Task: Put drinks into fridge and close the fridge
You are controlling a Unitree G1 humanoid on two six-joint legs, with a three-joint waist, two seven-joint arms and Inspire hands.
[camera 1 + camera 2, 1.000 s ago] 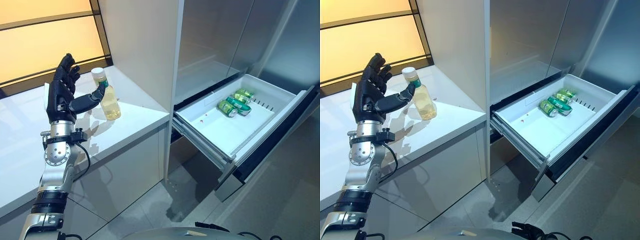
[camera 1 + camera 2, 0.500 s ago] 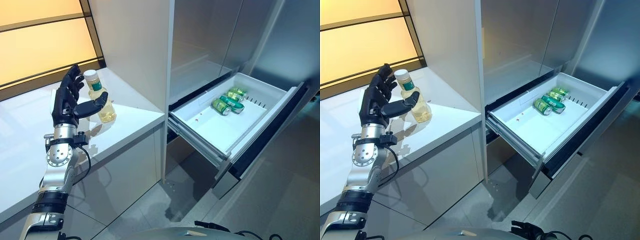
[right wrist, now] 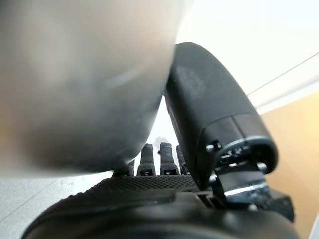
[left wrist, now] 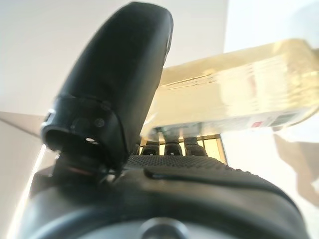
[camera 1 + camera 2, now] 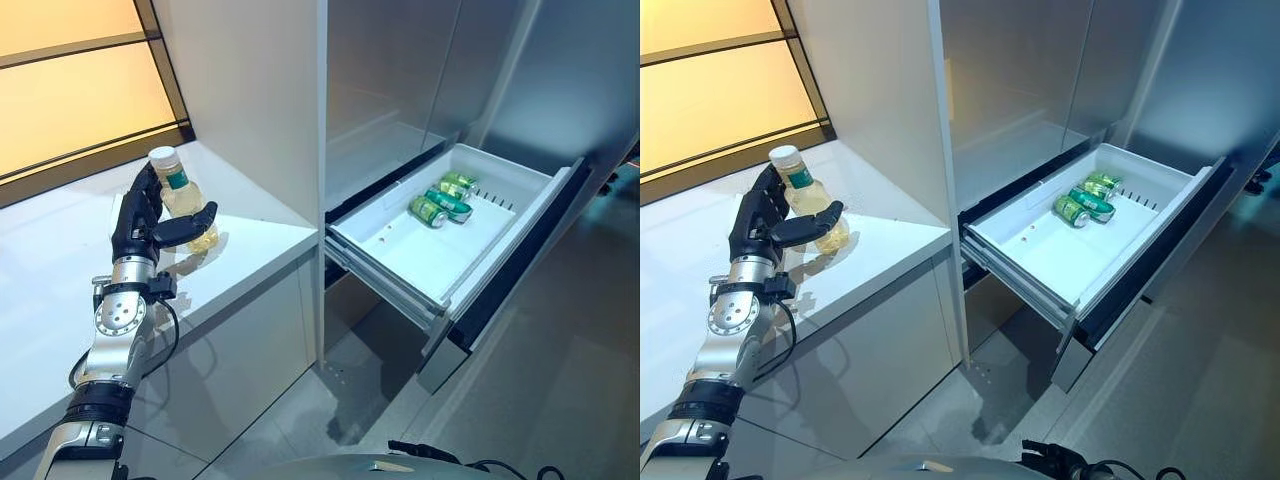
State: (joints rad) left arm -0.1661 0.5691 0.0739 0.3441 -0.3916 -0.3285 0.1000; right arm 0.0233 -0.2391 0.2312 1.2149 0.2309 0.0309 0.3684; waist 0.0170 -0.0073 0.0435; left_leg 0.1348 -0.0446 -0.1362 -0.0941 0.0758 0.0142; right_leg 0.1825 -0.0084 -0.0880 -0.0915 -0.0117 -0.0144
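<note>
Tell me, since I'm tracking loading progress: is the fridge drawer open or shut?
Open. The white drawer is pulled out from the fridge, with green cans lying inside it.

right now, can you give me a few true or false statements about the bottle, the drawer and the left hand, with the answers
1. The fridge drawer is pulled open. True.
2. The bottle lies in the drawer. False: it stands upright on the white counter.
3. Green cans lie at the far end of the drawer. True.
4. The left hand rests on the drawer's front edge. False: it is at the bottle, thumb on one side, fingers on the other.
5. The bottle holds dark red liquid. False: the liquid is pale yellow.
</note>
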